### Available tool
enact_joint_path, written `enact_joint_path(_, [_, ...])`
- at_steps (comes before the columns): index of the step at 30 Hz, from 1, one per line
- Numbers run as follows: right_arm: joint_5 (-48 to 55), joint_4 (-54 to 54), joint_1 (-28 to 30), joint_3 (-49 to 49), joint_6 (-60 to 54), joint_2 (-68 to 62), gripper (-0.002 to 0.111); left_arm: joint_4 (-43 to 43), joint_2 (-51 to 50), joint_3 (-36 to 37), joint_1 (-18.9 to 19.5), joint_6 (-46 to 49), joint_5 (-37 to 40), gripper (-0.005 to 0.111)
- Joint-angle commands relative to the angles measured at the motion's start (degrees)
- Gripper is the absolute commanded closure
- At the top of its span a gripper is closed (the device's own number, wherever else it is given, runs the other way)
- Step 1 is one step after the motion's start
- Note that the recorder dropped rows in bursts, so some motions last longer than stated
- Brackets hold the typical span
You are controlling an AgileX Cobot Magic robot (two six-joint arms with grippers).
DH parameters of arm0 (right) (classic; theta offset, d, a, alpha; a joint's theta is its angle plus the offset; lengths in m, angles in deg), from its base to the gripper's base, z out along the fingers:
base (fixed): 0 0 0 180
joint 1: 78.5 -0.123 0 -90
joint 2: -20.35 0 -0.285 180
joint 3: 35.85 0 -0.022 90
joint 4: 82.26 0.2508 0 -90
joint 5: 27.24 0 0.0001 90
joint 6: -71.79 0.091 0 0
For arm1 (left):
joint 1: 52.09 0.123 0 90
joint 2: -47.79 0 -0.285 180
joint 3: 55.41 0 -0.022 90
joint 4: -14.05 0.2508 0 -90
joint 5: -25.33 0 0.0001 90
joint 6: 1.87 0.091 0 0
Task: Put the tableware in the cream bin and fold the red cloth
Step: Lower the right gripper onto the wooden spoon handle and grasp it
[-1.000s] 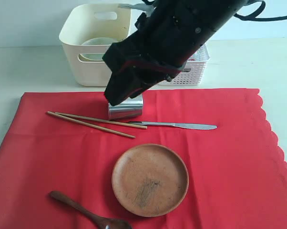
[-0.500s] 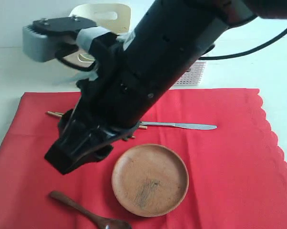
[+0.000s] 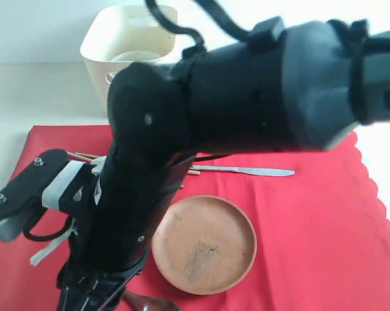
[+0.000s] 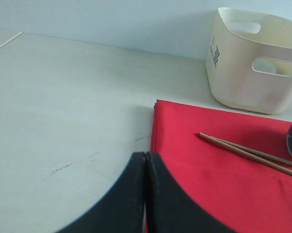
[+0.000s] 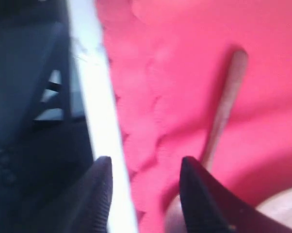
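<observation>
You've got a pale desk (image 3: 26, 91) with a large bright-red cloth (image 3: 311, 227) spread flat across the lower two thirds of the exterior frame, scalloped edge on the right. The black right arm (image 3: 234, 97) covers the centre and reaches down to the lower left. Your right hand (image 5: 146, 162) is half-spread above the cloth, nothing between the fingers. The tall cream plastic bin (image 3: 98, 45) sits upper left, off the cloth, with a pale mint-white bowl (image 3: 133, 57) inside. The round brown wooden plate (image 3: 205, 243) lies bottom centre. Your left hand (image 4: 145, 158) is pinched closed on nothing, over the desk at the cloth's edge. The metal table knife (image 3: 247, 171) lies just above the plate. The thin wooden chopsticks (image 4: 248, 153) are mostly hidden, mid left. The dark wooden spoon (image 5: 228, 97) lies at the bottom edge, just beyond the right fingers.
</observation>
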Motion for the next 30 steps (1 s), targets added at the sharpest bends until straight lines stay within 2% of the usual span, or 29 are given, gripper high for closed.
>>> enact_joint_path(1, [-3.1,-7.3,-1.7,0.0,4.5,-2.2,0.065,0.2,0.3,0.1,0.1,0.0,-0.4,0.107])
enact_joint_path(16, [-0.2,-12.6,-1.7,-10.6,12.0,-14.0,0.065,0.2,0.3,0.1,0.1,0.0,-0.4,0.107])
enact_joint_path(30, [-0.2,-16.1,-1.7,-10.8,14.4,-17.2,0.065,0.2,0.3,0.1,0.1,0.0,-0.4,0.107])
